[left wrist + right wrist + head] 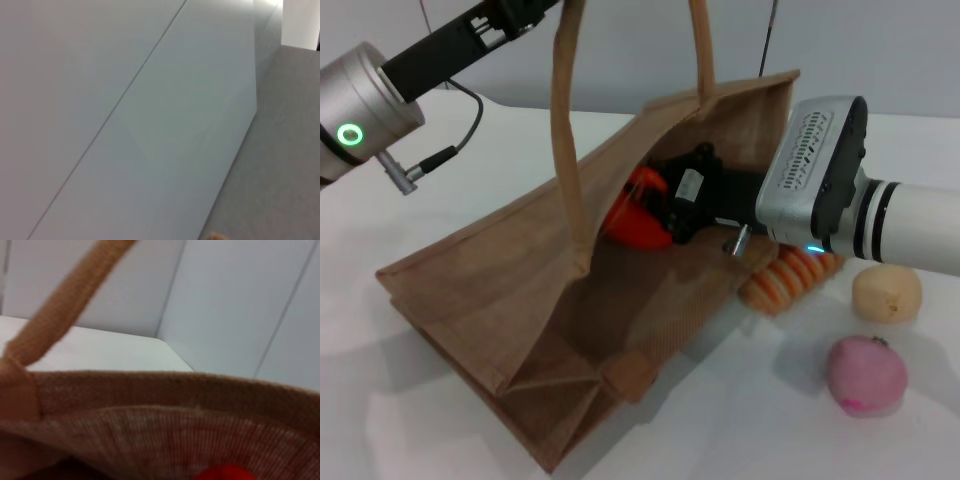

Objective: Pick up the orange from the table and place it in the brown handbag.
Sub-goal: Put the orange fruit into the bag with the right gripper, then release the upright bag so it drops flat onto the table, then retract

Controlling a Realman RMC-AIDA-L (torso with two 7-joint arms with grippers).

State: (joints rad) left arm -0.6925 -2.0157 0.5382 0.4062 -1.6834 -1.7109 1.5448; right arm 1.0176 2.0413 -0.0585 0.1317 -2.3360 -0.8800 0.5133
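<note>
The brown handbag stands tilted on the white table, mouth open toward the right, its two handles pulled up past the top edge. My right gripper reaches into the bag's mouth and is shut on the orange, holding it inside the bag. In the right wrist view the bag's woven rim and one handle cross the picture, with a sliver of the orange at the edge. My left arm stretches across the upper left; its gripper is out of view.
A ribbed orange-and-cream item lies against the bag under my right wrist. A pale beige fruit and a pink fruit sit on the table at the right. The left wrist view shows wall, floor and a bit of the tan handle at the bottom edge.
</note>
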